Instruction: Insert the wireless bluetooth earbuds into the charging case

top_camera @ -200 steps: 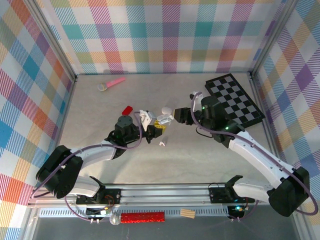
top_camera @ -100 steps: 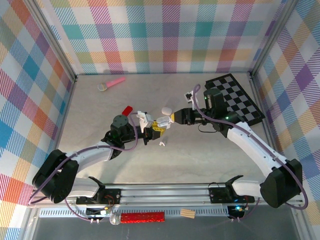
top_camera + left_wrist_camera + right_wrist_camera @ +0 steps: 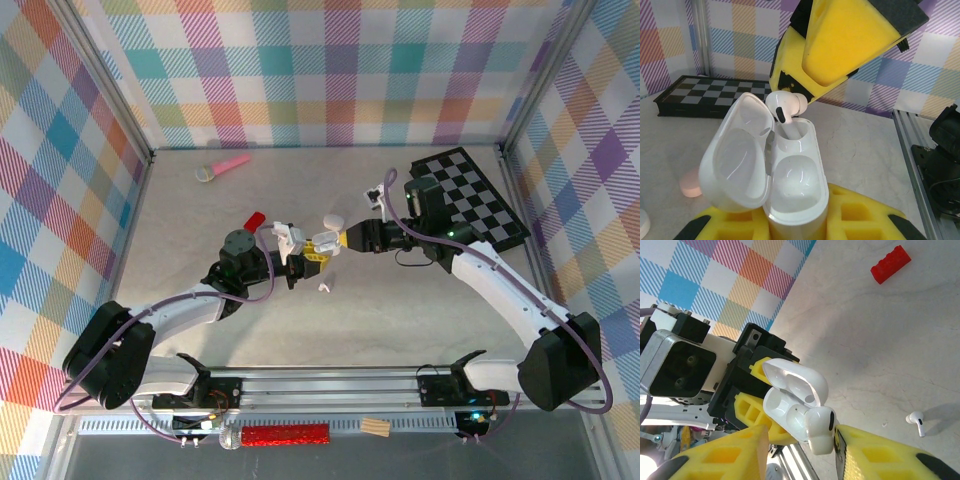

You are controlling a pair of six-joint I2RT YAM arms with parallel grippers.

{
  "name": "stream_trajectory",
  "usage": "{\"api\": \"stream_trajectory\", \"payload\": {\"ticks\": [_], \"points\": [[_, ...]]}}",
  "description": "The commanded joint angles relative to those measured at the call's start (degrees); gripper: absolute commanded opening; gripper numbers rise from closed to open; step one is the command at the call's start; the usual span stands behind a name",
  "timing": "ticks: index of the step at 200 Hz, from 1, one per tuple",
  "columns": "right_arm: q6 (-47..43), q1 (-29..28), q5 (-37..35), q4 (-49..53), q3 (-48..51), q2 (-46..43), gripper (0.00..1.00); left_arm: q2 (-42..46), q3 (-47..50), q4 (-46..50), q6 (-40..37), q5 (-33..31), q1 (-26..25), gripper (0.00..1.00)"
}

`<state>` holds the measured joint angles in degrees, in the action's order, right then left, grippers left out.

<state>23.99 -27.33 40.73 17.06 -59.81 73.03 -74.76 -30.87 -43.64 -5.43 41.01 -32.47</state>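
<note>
My left gripper (image 3: 300, 262) (image 3: 797, 222) is shut on the base of the white charging case (image 3: 795, 185) (image 3: 790, 405) and holds it up with its lid swung open. One white earbud (image 3: 785, 105) (image 3: 821, 427) stands with its stem in the case's far socket and its head still above the rim. My right gripper (image 3: 345, 240) (image 3: 802, 432) straddles that earbud. The earbud's head rests against one yellow finger (image 3: 875, 450), and a gap shows on the other side. The near socket is empty. A second white earbud (image 3: 323, 288) (image 3: 916, 421) lies loose on the table below the case.
A red brick (image 3: 255, 218) (image 3: 891, 264) lies left of the grippers. A folded chessboard (image 3: 470, 200) (image 3: 705, 92) sits at the back right. A white pebble-like case (image 3: 331, 221), a pink one (image 3: 690, 189) and a pink-handled tool (image 3: 224, 166) lie on the table.
My right gripper has moved left to the case and its jaws have narrowed. The earbud's stem now sits in the far socket. My left gripper has shifted only slightly.
</note>
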Motion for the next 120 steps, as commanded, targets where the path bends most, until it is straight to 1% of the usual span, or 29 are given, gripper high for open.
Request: {"api": "stream_trajectory", "payload": {"ticks": [1,120], "points": [[0.2,-0.2,2.0,0.0,-0.9,-0.9,0.4,0.6,-0.9,-0.6,-1.1,-0.1,0.4,0.0],[-0.1,-2.5,2.4,-0.2,-2.7,1.2,0.4,0.1,-2.7,2.8,-1.5,0.1,0.4,0.0]]}}
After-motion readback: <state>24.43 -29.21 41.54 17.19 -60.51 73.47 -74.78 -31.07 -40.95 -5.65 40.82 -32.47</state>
